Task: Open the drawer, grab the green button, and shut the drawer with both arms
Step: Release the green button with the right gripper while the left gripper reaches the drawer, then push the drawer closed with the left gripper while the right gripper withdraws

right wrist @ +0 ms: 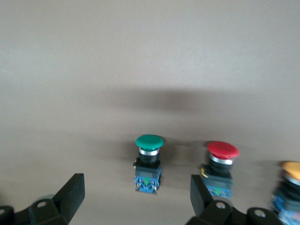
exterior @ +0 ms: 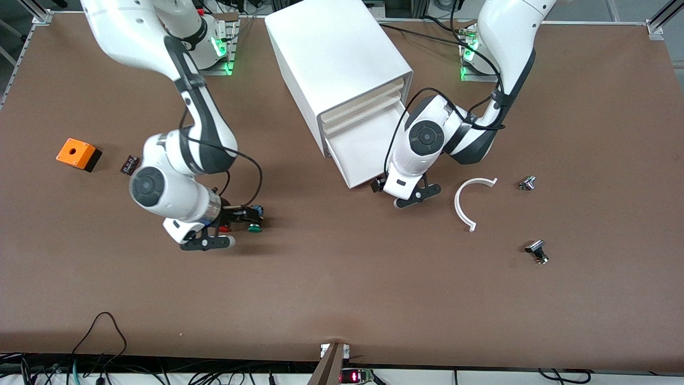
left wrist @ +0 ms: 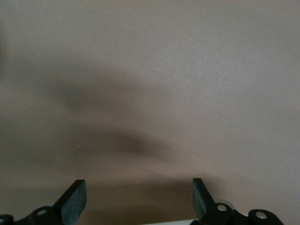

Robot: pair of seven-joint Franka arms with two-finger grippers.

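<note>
- The drawer (exterior: 368,152), lowest in the white cabinet (exterior: 336,69), stands pulled out as a shallow white tray; the cream-fronted drawers (exterior: 363,109) above it sit pushed in.
- The green-capped button (right wrist: 149,161) lies on the brown tabletop (exterior: 342,289), outside the drawer, toward the right arm's end and nearer the front camera than the cabinet.
- In the right wrist view the button lies on its side between the two black fingers (right wrist: 70,197), which stand spread apart and do not touch it.
- A red-capped button (right wrist: 220,166) lies just beside the green one, and a yellow-capped button (right wrist: 288,187) lies past the red one at that picture's edge.
- The right gripper (exterior: 243,219) moves well above these buttons, released, holding nothing.
- The left gripper (exterior: 409,195) hangs low just beside the open drawer's front corner; in its wrist view its fingers (left wrist: 75,199) are spread wide over bare tabletop, grasping nothing.
- An orange box (exterior: 78,154) and a small dark part (exterior: 129,164) lie toward the right arm's end of the tabletop.
- A white curved strip (exterior: 467,200) and two small metal parts (exterior: 528,183) (exterior: 537,251) lie toward the left arm's end.
</note>
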